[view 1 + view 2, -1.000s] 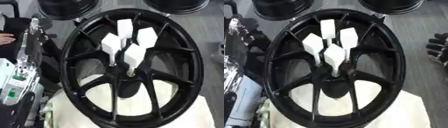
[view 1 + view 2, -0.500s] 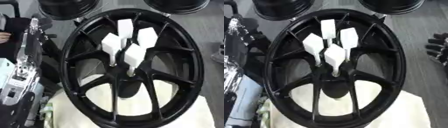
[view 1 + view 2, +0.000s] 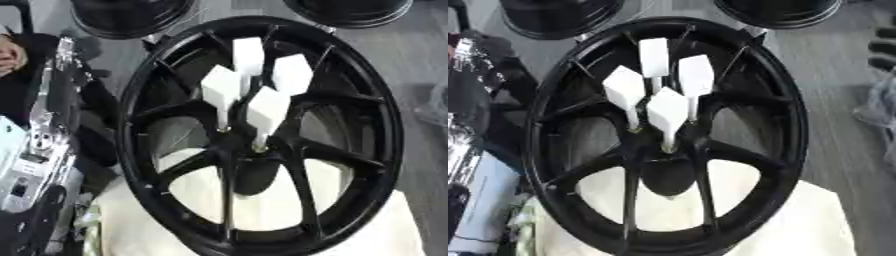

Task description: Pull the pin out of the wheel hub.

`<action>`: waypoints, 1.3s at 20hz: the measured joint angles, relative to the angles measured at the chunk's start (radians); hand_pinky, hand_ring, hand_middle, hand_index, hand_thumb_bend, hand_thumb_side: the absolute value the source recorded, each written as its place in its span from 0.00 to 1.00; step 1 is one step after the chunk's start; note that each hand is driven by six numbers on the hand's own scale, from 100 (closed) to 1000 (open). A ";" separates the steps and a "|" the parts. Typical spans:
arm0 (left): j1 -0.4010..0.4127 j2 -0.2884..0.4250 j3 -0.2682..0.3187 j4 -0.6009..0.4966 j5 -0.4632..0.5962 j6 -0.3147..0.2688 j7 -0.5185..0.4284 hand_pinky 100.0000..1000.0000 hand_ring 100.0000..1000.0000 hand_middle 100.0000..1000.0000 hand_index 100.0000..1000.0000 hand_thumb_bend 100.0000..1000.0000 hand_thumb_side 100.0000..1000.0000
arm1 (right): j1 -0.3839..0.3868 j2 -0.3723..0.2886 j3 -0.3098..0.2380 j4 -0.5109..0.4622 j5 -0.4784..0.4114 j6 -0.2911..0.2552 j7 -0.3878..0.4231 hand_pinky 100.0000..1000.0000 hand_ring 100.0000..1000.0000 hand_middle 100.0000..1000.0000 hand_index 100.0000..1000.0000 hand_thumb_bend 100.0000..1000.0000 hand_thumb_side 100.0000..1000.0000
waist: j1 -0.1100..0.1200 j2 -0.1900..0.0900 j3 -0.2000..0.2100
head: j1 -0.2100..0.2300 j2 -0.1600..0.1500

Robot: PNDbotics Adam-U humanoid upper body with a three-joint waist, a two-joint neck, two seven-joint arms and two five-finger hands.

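Soft, blurry, evenly lit views

Black arm (image 3: pixel 52 100) with silver joints

Two more black rims (image 3: pixel 131 17) (image 3: pixel 350 10) sit at the far edge on the grey floor (image 3: pixel 420 55) — one to the left, one to the right. A cream cloth (image 3: pixel 815 220) lies nearest, and a person's hand (image 3: pixel 10 52) shows at the left edge.

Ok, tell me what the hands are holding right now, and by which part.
Nothing is held. The white pins stand untouched in the hub. The right hand is off at the right edge, clear of the wheel.
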 measured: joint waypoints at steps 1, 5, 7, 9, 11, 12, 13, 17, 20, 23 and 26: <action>0.003 0.004 0.000 0.000 -0.001 0.000 0.000 0.62 0.83 0.70 0.68 0.00 0.85 | -0.026 -0.033 0.008 -0.015 -0.012 -0.005 0.013 0.82 0.83 0.79 0.86 0.00 0.55 | -0.003 -0.001 -0.002 | 0.000 0.000; 0.014 0.015 0.000 0.001 -0.005 0.000 0.000 0.63 0.83 0.70 0.68 0.00 0.85 | -0.144 -0.133 0.060 -0.033 -0.044 -0.005 0.075 0.82 0.84 0.79 0.86 0.00 0.51 | -0.012 -0.006 -0.005 | -0.002 0.007; 0.016 0.019 0.000 0.002 -0.007 0.000 0.000 0.63 0.83 0.70 0.68 0.00 0.85 | -0.209 -0.162 0.092 -0.029 -0.049 0.002 0.109 0.82 0.84 0.79 0.86 0.00 0.46 | -0.018 -0.006 -0.006 | -0.005 0.009; 0.018 0.025 0.000 0.004 -0.007 0.000 0.000 0.63 0.83 0.70 0.68 0.00 0.85 | -0.271 -0.179 0.124 -0.019 -0.047 0.006 0.143 0.82 0.83 0.79 0.86 0.00 0.41 | -0.024 -0.006 -0.007 | -0.009 0.010; 0.023 0.031 0.000 0.006 -0.007 0.000 0.001 0.63 0.83 0.70 0.68 0.00 0.85 | -0.326 -0.185 0.154 -0.008 -0.035 0.007 0.177 0.82 0.83 0.79 0.86 0.00 0.38 | -0.027 -0.006 -0.009 | -0.011 0.015; 0.023 0.032 0.000 0.006 -0.008 0.001 0.001 0.63 0.83 0.70 0.68 0.00 0.85 | -0.350 -0.185 0.169 -0.004 -0.026 0.006 0.196 0.82 0.83 0.79 0.86 0.00 0.36 | -0.027 -0.006 -0.009 | -0.011 0.017; 0.024 0.032 0.000 0.006 -0.008 0.001 0.001 0.63 0.83 0.70 0.68 0.00 0.85 | -0.372 -0.184 0.184 -0.001 -0.017 0.005 0.215 0.82 0.83 0.79 0.86 0.00 0.31 | -0.027 -0.006 -0.010 | -0.013 0.017; 0.028 0.042 0.001 0.006 -0.009 0.002 0.003 0.63 0.83 0.70 0.68 0.00 0.85 | -0.445 -0.171 0.246 -0.001 0.052 -0.006 0.311 0.82 0.82 0.79 0.85 0.00 0.20 | -0.027 -0.006 -0.021 | -0.017 0.018; 0.035 0.050 0.003 0.006 -0.010 0.003 0.005 0.63 0.83 0.70 0.68 0.00 0.85 | -0.486 -0.149 0.292 -0.026 0.136 -0.024 0.416 0.81 0.82 0.79 0.86 0.00 0.20 | -0.028 -0.006 -0.030 | -0.012 0.018; 0.042 0.058 0.006 0.006 -0.010 0.003 0.008 0.63 0.83 0.70 0.68 0.00 0.86 | -0.508 -0.129 0.330 -0.076 0.193 -0.045 0.525 0.81 0.82 0.79 0.87 0.00 0.20 | -0.029 -0.006 -0.036 | -0.006 0.018; 0.042 0.059 0.007 0.006 -0.010 0.004 0.010 0.63 0.83 0.70 0.68 0.00 0.86 | -0.526 -0.116 0.361 -0.111 0.227 -0.087 0.636 0.80 0.81 0.78 0.87 0.00 0.23 | -0.031 -0.006 -0.040 | 0.001 0.023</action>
